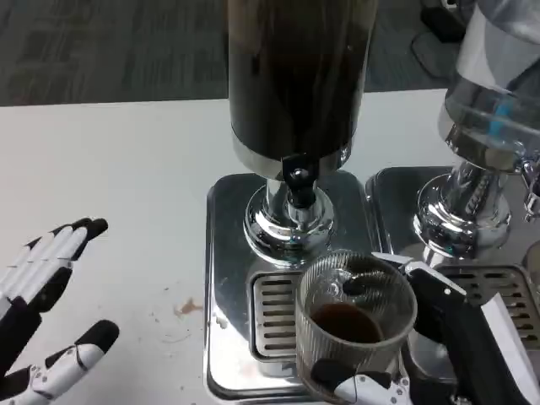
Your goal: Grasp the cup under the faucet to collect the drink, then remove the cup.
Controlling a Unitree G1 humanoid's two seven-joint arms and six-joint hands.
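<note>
One ribbed clear cup [355,325], holding a little dark drink, was held up just in front of the dispenser's black faucet [298,184]. Right hand [405,337] gripped it, fingers wrapped round its wall. Left hand [46,308] lay well left of the dispenser [295,84], fingers spread, holding nothing.

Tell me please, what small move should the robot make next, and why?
Probably draw the cup back from the drip tray. The right hand grips it, dark drink lies in its bottom, and no stream shows from the faucet. The left hand waits open above the table.
</note>
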